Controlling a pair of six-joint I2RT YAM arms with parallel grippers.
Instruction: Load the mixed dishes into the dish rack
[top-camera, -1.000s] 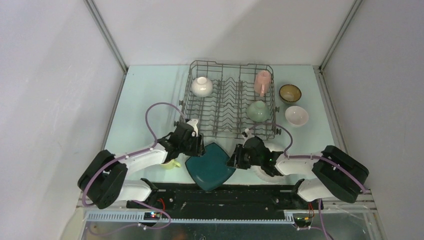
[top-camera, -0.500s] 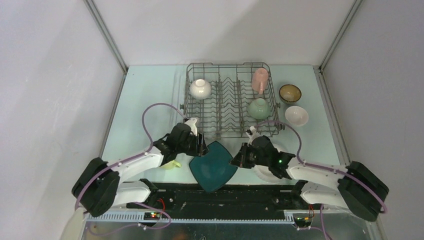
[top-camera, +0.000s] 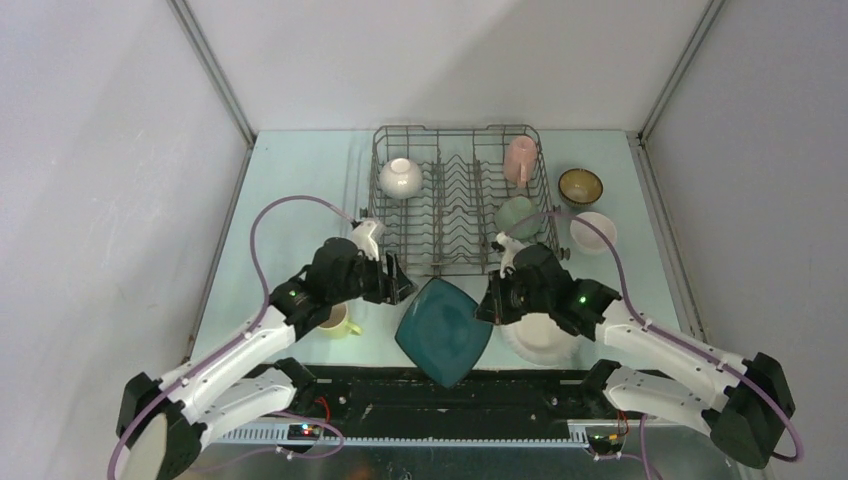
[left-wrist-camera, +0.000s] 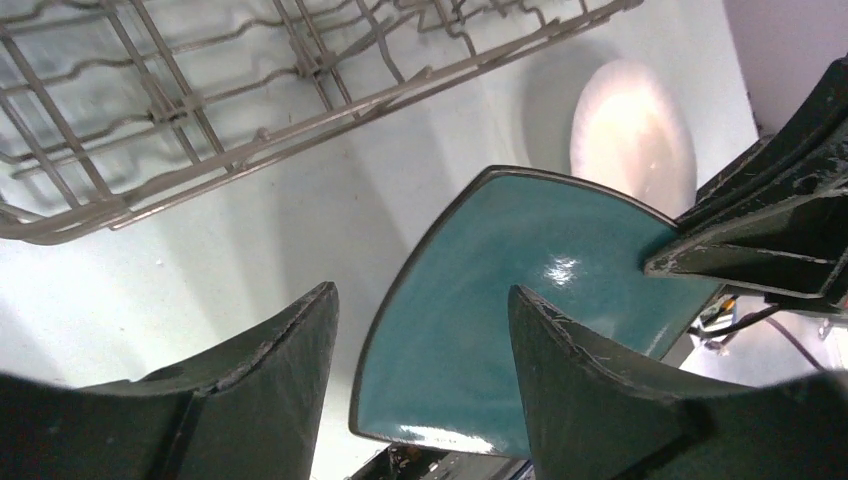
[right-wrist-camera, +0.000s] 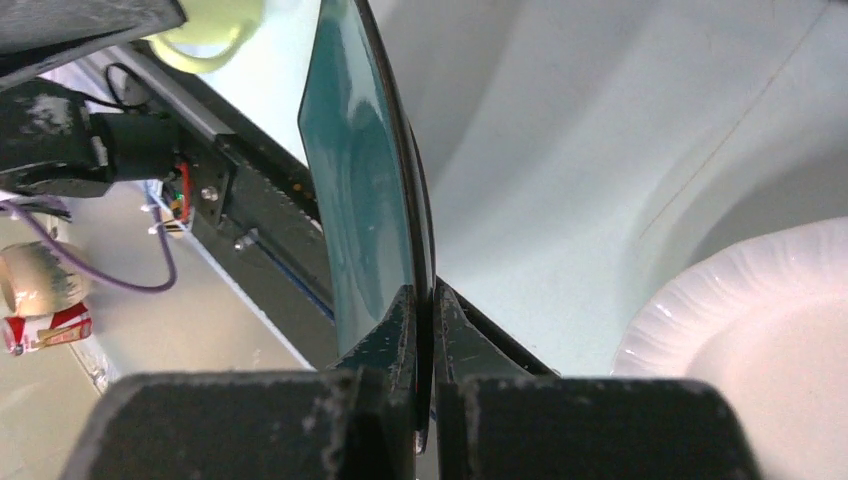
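My right gripper (top-camera: 492, 305) is shut on the right edge of the dark teal square plate (top-camera: 445, 330) and holds it tilted above the table, in front of the dish rack (top-camera: 450, 268). In the right wrist view the fingers pinch the plate's rim (right-wrist-camera: 360, 170) at the gripper (right-wrist-camera: 423, 300). My left gripper (top-camera: 398, 285) is open just left of the plate. In the left wrist view its fingers (left-wrist-camera: 422, 295) stand apart with the plate (left-wrist-camera: 520, 290) beyond them, not touching. The rack holds a white bowl (top-camera: 400, 177), a pink mug (top-camera: 522, 160) and a pale green bowl (top-camera: 515, 215).
A white round plate (top-camera: 545, 335) lies on the table under my right arm and also shows in the right wrist view (right-wrist-camera: 760, 340). A yellow-green mug (top-camera: 337, 320) stands under my left arm. A brown bowl (top-camera: 580, 185) and a white bowl (top-camera: 593, 230) sit right of the rack.
The right gripper has lifted the teal plate, tipped it more upright and carried it a little right. Both arms have risen. The left gripper stays by the plate's left corner.
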